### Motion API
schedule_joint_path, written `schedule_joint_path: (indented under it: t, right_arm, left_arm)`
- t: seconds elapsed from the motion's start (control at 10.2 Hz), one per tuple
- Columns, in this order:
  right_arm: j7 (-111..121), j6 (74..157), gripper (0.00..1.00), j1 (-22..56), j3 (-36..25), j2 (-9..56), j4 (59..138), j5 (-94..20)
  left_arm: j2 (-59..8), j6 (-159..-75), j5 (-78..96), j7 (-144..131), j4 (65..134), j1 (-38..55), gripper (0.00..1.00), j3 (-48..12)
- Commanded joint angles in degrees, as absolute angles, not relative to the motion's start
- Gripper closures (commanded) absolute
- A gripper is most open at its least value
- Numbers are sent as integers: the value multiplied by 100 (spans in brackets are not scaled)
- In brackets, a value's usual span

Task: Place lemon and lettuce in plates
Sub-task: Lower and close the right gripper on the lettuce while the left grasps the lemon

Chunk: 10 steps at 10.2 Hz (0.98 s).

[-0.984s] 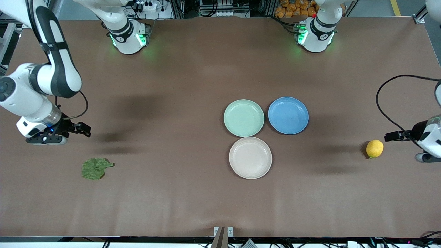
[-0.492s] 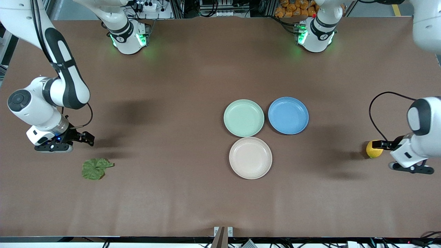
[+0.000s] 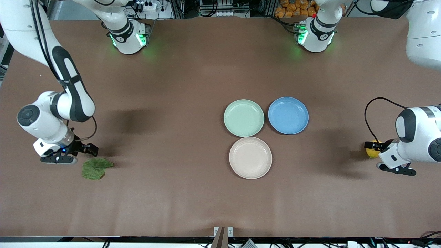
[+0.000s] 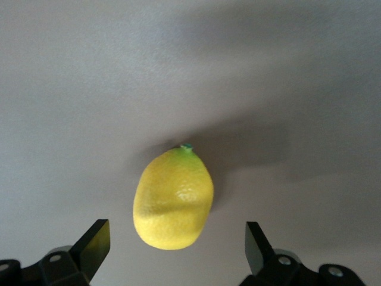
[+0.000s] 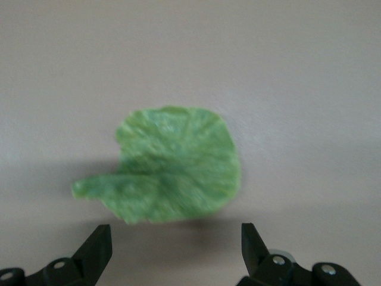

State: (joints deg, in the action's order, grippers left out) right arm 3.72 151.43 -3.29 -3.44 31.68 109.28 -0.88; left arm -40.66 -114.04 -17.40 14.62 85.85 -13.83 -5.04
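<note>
Left end effector point(image 4: 172, 250) hangs over the lemon point(image 4: 173, 199), fingers apart — right end effector point(image 5: 172, 250), fingers also apart, over the lettuce point(image 5: 169, 165); both lie on the tabletop point(image 3: 172, 103), outside the plates point(image 3: 244, 117).

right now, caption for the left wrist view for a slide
Open left gripper poised above a yellow lemon lying on the brown table.

I can read no text, label, brand, number or sign anywhere in my views.
</note>
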Motion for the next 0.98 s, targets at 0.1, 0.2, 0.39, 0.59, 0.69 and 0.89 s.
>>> schedule_joint_path:
  t: [0.1, 0.2, 0.39, 0.59, 0.69, 0.89]
  right_arm:
    - [79, 15152, 5, -237, -343, 3673, 10371, -114]
    - [79, 15205, 6, -237, -343, 3700, 10371, -106]
    - [88, 15371, 6, -229, -343, 3823, 10371, -97]
    - [114, 15442, 7, -237, -343, 3832, 10371, -97]
    - [97, 15451, 10, -237, -343, 3841, 10371, -105]
    - [79, 15442, 13, -229, -334, 3858, 10406, -105]
  left_arm:
    - [-4315, -11452, -2144, 1547, 8490, -1362, 0, -527]
    - [-4394, -11452, -2284, 1547, 8482, -1336, 0, -527]
    - [-4535, -11461, -2461, 1556, 8464, -1336, 0, -527]
    - [-4562, -11635, -2627, 1556, 8464, -1336, 1, -536]
    - [-4562, -11672, -2637, 1547, 8464, -1345, 70, -536]
    - [-4562, -11672, -2628, 1451, 8464, -1319, 100, -536]
